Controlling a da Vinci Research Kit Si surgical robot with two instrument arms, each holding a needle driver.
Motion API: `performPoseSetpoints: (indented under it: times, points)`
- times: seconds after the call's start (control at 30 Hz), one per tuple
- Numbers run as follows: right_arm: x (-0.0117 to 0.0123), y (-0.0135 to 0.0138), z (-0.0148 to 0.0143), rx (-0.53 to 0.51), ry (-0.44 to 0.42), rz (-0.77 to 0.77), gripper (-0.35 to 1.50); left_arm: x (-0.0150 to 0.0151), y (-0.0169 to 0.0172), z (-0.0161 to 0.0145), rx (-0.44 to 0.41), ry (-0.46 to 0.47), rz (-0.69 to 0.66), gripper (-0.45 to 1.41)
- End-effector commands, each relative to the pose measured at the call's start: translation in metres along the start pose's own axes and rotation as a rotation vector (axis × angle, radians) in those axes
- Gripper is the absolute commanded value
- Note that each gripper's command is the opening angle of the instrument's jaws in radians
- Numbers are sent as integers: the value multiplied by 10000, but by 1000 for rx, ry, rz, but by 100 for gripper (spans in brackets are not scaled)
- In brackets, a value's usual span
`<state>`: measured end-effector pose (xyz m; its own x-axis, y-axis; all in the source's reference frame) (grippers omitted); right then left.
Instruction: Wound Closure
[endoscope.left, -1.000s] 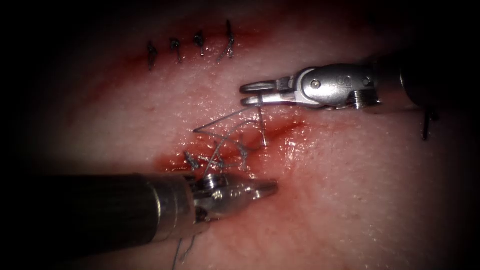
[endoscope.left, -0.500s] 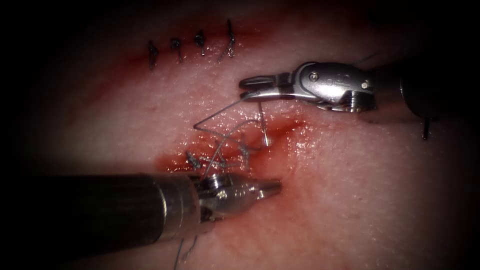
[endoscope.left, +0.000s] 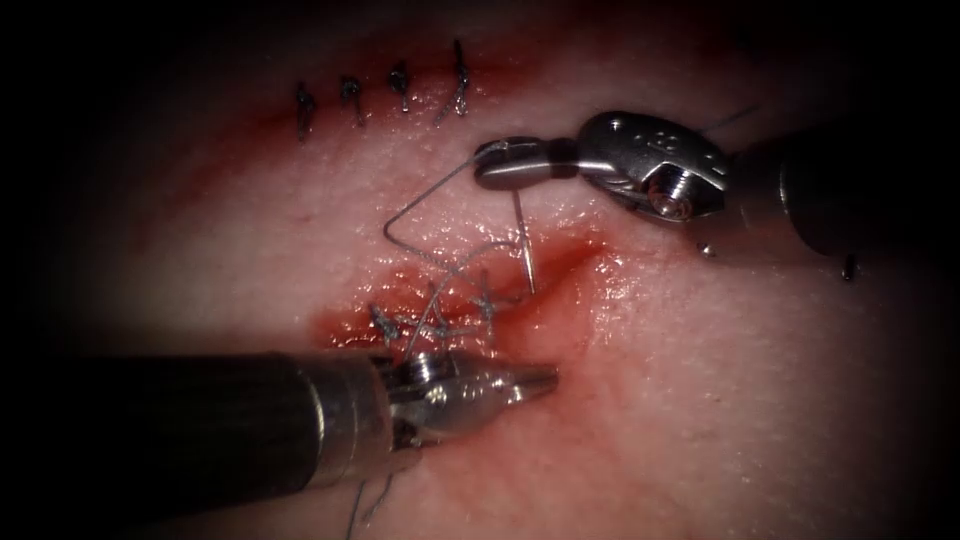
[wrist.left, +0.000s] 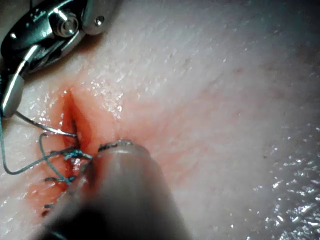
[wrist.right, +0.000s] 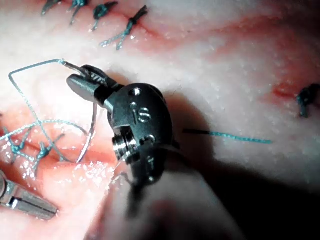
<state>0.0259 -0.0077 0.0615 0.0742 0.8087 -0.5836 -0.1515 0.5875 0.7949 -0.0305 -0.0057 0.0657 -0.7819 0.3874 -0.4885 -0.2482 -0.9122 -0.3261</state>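
My right tool (endoscope.left: 497, 165) is shut on the curved needle (endoscope.left: 522, 238) near its tail, above the cut (endoscope.left: 570, 255). The needle hangs steeply down, its tip at the cut's red edge (wrist.right: 80, 159); I cannot tell whether it has entered the tissue. Thread (endoscope.left: 415, 205) runs from the needle's tail leftward, bends sharply, and drops to the knotted stitches (endoscope.left: 440, 315) on the cut's left part. My left tool (endoscope.left: 530, 378) lies below the cut, jaws shut on nothing, pointing right. In the right wrist view the right tool (wrist.right: 82, 82) grips the needle (wrist.right: 92, 127).
A row of several finished stitches (endoscope.left: 380, 95) closes a second cut at the back. Loose thread (endoscope.left: 360, 505) trails under the left tool's shaft. A cut thread end (wrist.right: 235, 136) lies on the tissue beside the right tool. Red fluid wets the cut.
The right tool has lifted a little and rolled its wrist, so the needle now stands steeper; its tip has stayed at the cut. The left tool has barely moved.
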Motion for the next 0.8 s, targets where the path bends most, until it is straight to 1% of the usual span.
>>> performPoseSetpoints:
  times: [0.03, 0.1, 0.17, 0.37, 0.43, 0.47, 0.5, 0.53, 0.67, 0.8]
  points:
    - [-4, -1, 11, 5, 1, 43, -35, -1, 6, 8, -2, -4, 1, 11]
    - [-5, -1, 12, 1, -11, 113, -35, -2, 7, 7, 4, -9, 2, 11]
    - [-6, -2, 13, -5, -15, 148, -35, -3, 7, 6, 5, -13, 3, 11]
    - [-13, -3, 20, 39, -37, 353, -35, -5, 9, 4, 11, -18, 5, 11]
    - [-17, -4, 22, 53, -51, 478, -35, -6, 10, 3, 12, -21, 6, 11]
    - [-19, -5, 23, 54, -62, 559, -35, -6, 10, 3, 11, -21, 6, 11]
    - [-21, -6, 24, 48, -73, 682, -35, -7, 10, 2, 11, -21, 7, 11]
    - [-22, -6, 24, 49, -84, 747, -35, -7, 10, 2, 13, -22, 8, 11]
    - [-24, -9, 25, 66, -102, 757, -35, -8, 10, 1, 12, -22, 9, 11]
    - [-30, -14, 26, 95, -133, 815, -35, -9, 10, 0, 14, -22, 10, 11]
